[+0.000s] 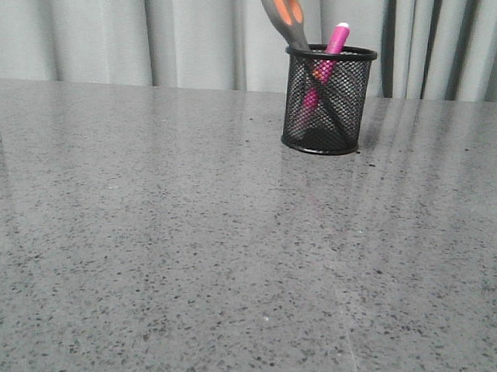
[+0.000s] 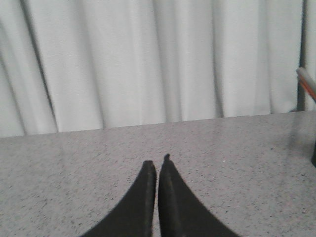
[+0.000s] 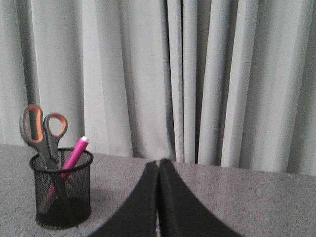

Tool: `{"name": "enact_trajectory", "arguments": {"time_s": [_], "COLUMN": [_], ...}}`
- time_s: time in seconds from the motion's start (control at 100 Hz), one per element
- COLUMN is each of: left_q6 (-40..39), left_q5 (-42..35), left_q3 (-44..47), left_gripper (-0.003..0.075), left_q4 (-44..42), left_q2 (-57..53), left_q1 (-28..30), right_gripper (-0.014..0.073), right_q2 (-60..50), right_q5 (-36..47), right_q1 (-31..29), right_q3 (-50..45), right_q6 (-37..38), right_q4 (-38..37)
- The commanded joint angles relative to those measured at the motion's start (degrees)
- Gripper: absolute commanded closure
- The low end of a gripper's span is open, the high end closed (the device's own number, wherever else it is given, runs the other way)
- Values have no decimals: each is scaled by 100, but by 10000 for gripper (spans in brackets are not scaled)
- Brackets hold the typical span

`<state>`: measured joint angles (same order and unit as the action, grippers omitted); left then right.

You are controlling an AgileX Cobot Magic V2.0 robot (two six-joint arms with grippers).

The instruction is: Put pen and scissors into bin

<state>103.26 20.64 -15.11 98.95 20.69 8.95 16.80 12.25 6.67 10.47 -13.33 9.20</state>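
Note:
The black mesh bin [image 1: 328, 98] stands upright at the far middle-right of the table. The pink pen [image 1: 333, 42] and the grey, orange-lined scissors [image 1: 284, 14] both stand inside it, leaning and sticking out above the rim. The right wrist view also shows the bin [image 3: 61, 190], the pen [image 3: 75, 153] and the scissors [image 3: 42, 129]. My right gripper [image 3: 158, 163] is shut and empty, away from the bin. My left gripper [image 2: 157, 163] is shut and empty over bare table. Neither arm shows in the front view.
A grey speckled table [image 1: 186, 258] fills the front view, with pale curtains [image 1: 115, 29] behind its far edge. A sliver of the scissors' handle [image 2: 307, 84] shows at the edge of the left wrist view.

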Motion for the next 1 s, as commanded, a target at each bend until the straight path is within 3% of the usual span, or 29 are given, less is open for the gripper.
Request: {"name": "enact_trajectory", "arguments": {"time_s": [0.0, 0.27, 0.99], "left_q6": [-10, -49, -49], "left_q5": [-208, -432, -428], "left_q3": [199, 841, 841], "left_gripper": [740, 739, 739], "left_q4": [296, 623, 650], "left_q2": [-390, -1217, -1218], "left_q1": [-39, -39, -406], "right_gripper": [670, 670, 670], "right_q2": [-316, -718, -718], "right_q5": [90, -264, -316], "right_q1": [-34, -34, -34], "right_q3": [-49, -112, -112], "right_q6": [-56, -45, -45], "right_q4": [-27, 168, 168]}}
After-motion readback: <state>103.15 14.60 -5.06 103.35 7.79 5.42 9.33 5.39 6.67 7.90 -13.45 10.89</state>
